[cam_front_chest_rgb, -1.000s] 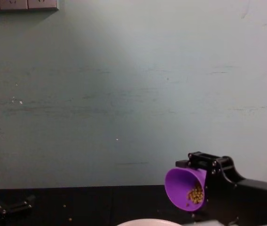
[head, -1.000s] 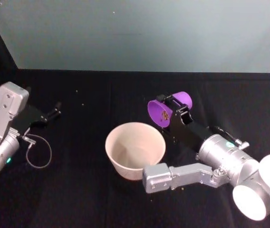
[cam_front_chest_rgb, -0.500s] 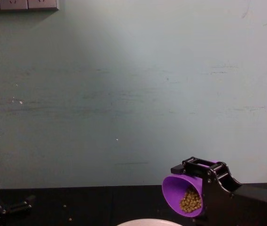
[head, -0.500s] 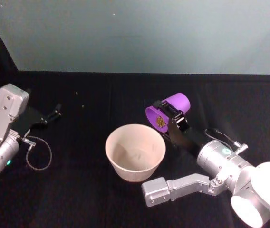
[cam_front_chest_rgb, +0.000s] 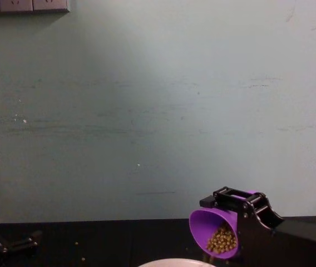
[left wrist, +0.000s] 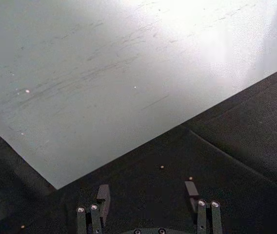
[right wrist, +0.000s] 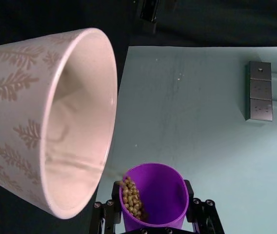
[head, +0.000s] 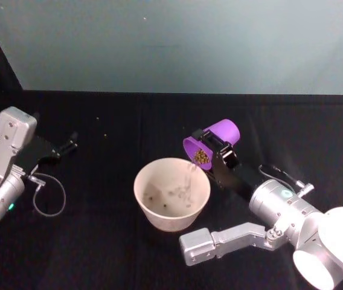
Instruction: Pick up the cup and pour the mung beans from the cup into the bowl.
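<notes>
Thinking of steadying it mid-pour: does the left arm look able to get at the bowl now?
Likely yes: the left gripper rests open left of the bowl, only tabletop between them; the right gripper tips the cup over the opposite rim.

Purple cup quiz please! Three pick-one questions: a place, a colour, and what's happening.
1. Where is the cup? A) on the table B) in the right gripper, tipped toward the bowl C) inside the bowl
2. The bowl's colour? A) purple B) green C) pinkish-white
3. The mung beans are A) all in the cup B) pouring into the bowl C) all on the table
B: the gripper clamps it; the left gripper idles far left. C: its rim shows it. B: beans at the cup's lip, grains in the bowl.
</notes>
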